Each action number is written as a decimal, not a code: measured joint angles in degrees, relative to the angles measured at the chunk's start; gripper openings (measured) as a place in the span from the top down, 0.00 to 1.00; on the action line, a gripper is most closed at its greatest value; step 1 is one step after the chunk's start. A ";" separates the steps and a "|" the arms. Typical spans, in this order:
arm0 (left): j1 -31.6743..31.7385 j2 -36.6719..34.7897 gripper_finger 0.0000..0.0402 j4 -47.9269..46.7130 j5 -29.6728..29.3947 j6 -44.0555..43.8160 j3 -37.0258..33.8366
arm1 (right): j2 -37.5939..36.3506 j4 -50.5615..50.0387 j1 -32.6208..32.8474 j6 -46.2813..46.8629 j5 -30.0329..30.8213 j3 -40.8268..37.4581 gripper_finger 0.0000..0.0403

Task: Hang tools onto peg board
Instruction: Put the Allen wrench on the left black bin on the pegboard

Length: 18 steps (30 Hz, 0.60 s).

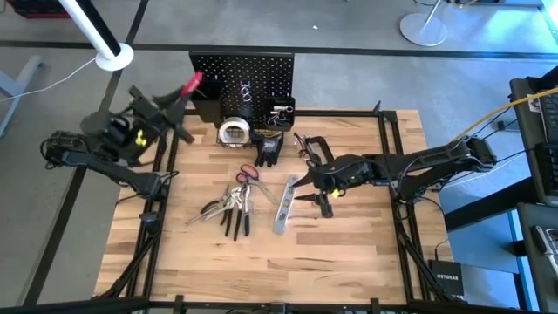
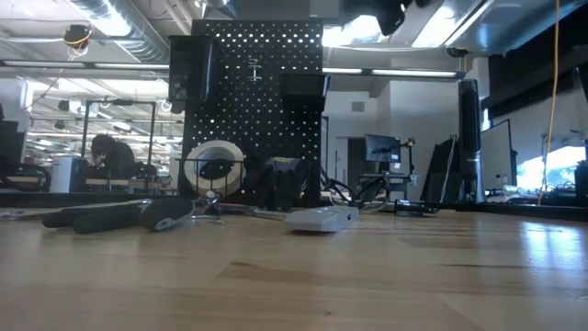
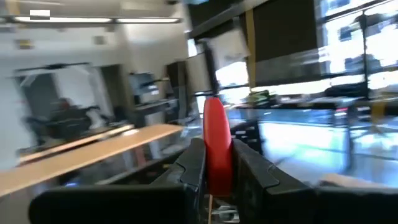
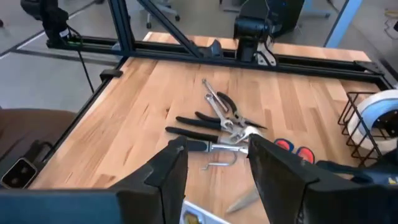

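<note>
The black peg board [image 1: 248,80] stands upright at the table's far edge; it also shows in the low view [image 2: 253,101]. My left gripper [image 1: 180,98] is raised just left of the board, shut on a red-handled tool [image 1: 193,84]. My right gripper [image 1: 301,187] is open and empty, its fingers pointing toward the table's left, beside the silver level bar [image 1: 286,205]. A pale tape roll [image 1: 234,133] sits in the wire basket. Black gloves [image 1: 268,148], red-handled scissors [image 1: 247,174] and black-handled pliers [image 1: 228,205] lie on the wooden top. My left gripper pinches the tool's red handle [image 3: 216,155] between its two fingers. The handle's rounded end sticks out past the fingertips. The tool is lifted clear of the table; the rest of it is hidden behind the gripper.
A black C-clamp [image 1: 316,148] lies right of the gloves. Black bins hang on the board [image 2: 193,69]. The right wrist view shows the pliers [image 4: 217,118], the scissors [image 4: 292,148] and the basket with the tape roll [image 4: 373,121]. Bare wood lies toward the near edge [image 1: 279,270].
</note>
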 joint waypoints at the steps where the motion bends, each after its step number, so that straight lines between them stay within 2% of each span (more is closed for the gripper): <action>1: 1.35 0.00 0.90 -0.10 -0.12 0.42 0.09 | 0.02 0.58 0.00 0.00 0.00 -0.79 0.58; 5: 7.47 0.04 0.90 -2.66 1.17 -0.93 0.13 | 0.31 2.66 -0.02 0.00 0.00 -2.48 0.58; 10: 16.68 0.18 0.90 -10.83 12.56 -10.62 0.11 | 0.33 2.88 -0.02 0.11 0.00 -2.85 0.58; 14: 24.88 0.82 0.90 -18.38 17.09 -16.68 0.11 | 0.33 2.74 -0.02 0.11 0.00 -2.85 0.58; 18: 32.09 0.84 0.90 -22.53 25.29 -22.71 0.08 | 0.33 2.76 -0.04 0.07 0.00 -2.85 0.58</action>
